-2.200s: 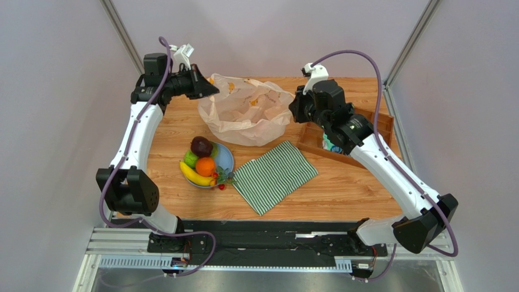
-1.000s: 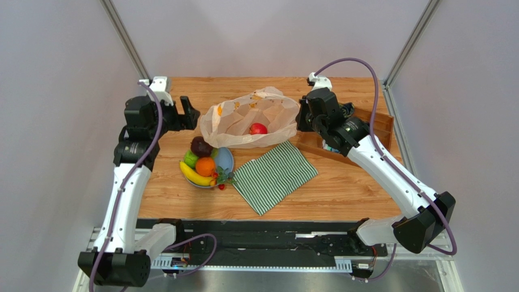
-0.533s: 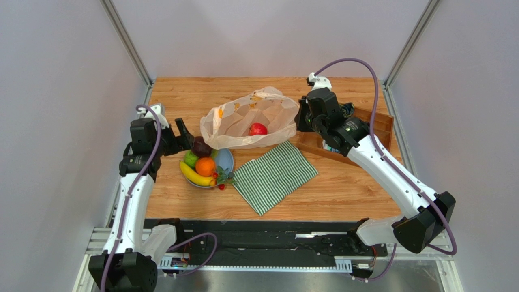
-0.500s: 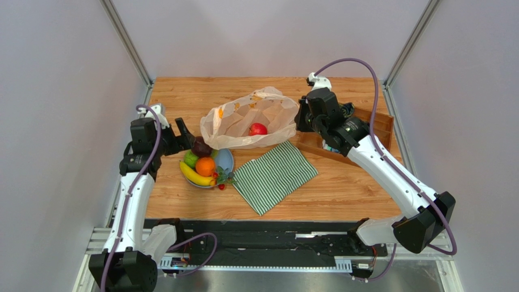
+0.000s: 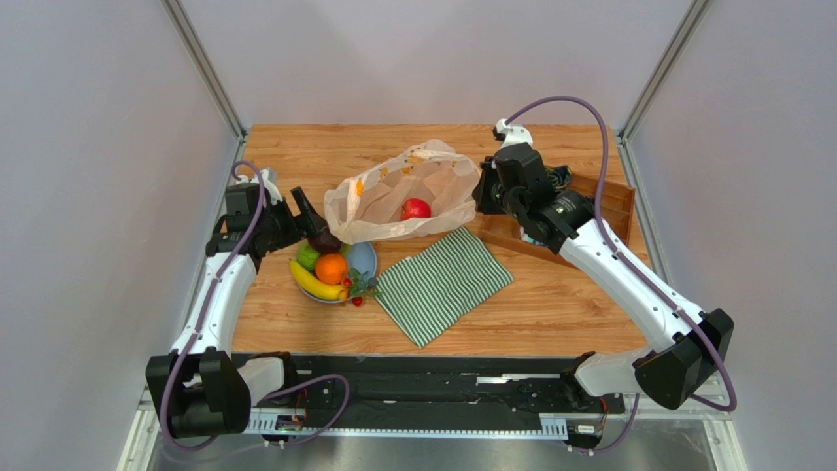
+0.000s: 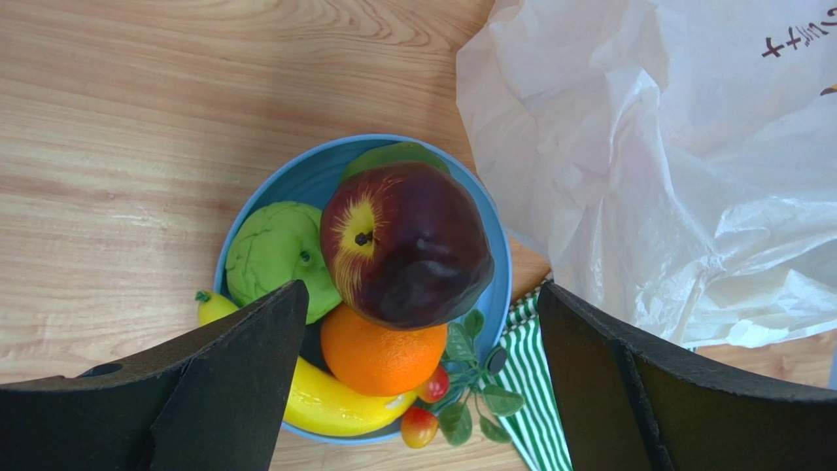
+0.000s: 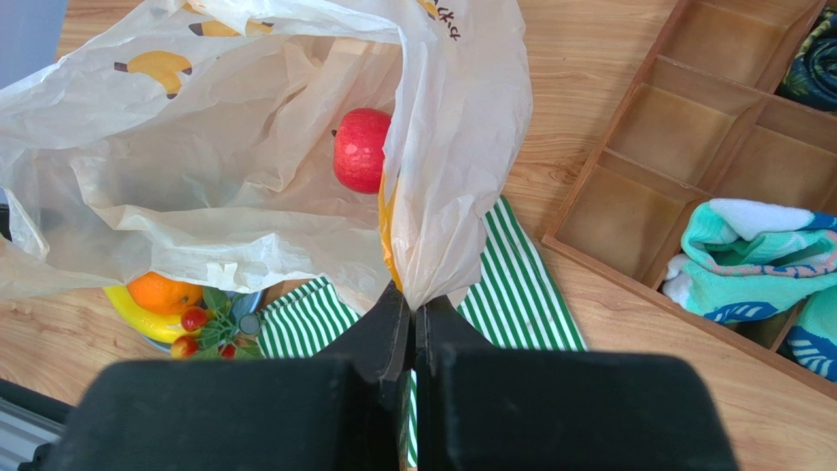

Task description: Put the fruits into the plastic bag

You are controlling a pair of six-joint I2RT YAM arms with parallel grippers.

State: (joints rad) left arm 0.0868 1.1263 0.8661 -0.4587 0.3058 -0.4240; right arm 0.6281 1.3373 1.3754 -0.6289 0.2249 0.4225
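Wooden table (image 5: pixel 550 314), grey enclosure walls behind. Your stock as it stands:

Item: plastic bag (image 5: pixel 432 182). Translucent, banana prints, upper centre of the top view, mouth turned upward. Contents: one red apple (image 5: pixel 417 208), plain to see through the opening.

Item: right gripper (image 7: pixel 413 306), at the bag's right side in the top view. Its fingers are pressed together on a fold of the bag's rim, holding it up so the mouth stands open.

Item: blue plate (image 6: pixel 324 169), left of centre, just beside the bag's lower left edge. Load:
- dark purple-brown fruit (image 6: pixel 408 245), on top of the heap
- green apple (image 6: pixel 270 250), to its left in the wrist view
- orange (image 6: pixel 378 355), beneath it
- banana (image 6: pixel 339 404), along the lower rim
- berries (image 6: pixel 435 385) with leaves, at the lower right

Item: left gripper (image 6: pixel 422 294), above the plate. Its fingers are spread wide, one to either side of the dark fruit, touching nothing you can see.

Item: green-striped cloth (image 5: pixel 444 283), right of the plate and below the bag. Wooden tray (image 7: pixel 707 128) with rolled socks (image 7: pixel 756 255) at far right. Neither is yours to move.

Step in hand, as you may judge it: one fruit is bagged, the rest are on the plate, and the next pick is lined up on the dark fruit. The next move calls for lowering the spread fingers around its widest part and closing without shoving the orange below. You would then lift clear and carry it up and right to the held mouth. It is round and perched, so it may roll.
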